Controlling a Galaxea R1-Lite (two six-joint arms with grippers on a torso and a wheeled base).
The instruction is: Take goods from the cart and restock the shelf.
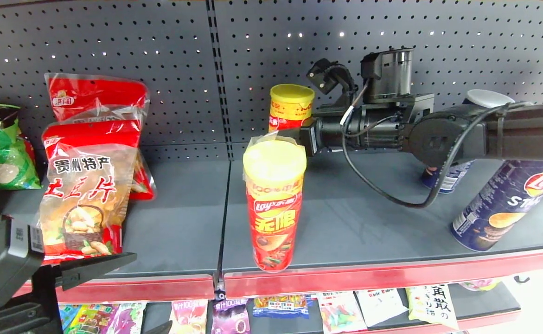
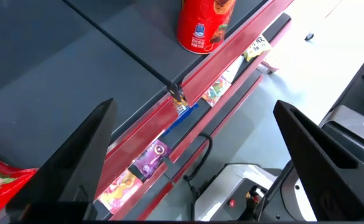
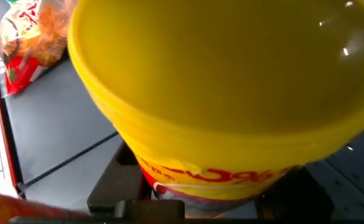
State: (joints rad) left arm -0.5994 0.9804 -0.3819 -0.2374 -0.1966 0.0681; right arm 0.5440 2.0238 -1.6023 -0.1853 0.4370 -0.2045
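Note:
A red chip can with a yellow lid (image 1: 273, 204) stands at the shelf's front edge (image 1: 345, 276); its base (image 2: 201, 28) appears in the left wrist view. Behind it stands a second yellow-lidded can (image 1: 292, 105), seen very near as a can (image 3: 231, 93) in the right wrist view. My right arm stretches in from the right, and my right gripper (image 1: 295, 132) (image 3: 206, 190) is shut on that rear can, a dark finger (image 3: 116, 186) on each side. My left gripper (image 2: 200, 155) hangs open in front of the shelf edge at the lower left, one of its fingers (image 1: 90, 266) showing, with nothing between them.
Red snack bags (image 1: 86, 185) lean at the left of the shelf, green bags (image 1: 2, 157) at the far left. A dark blue can (image 1: 507, 204) leans at the right, another with a white lid (image 1: 487, 98) behind the arm. Small packets (image 1: 280, 306) fill the lower shelf.

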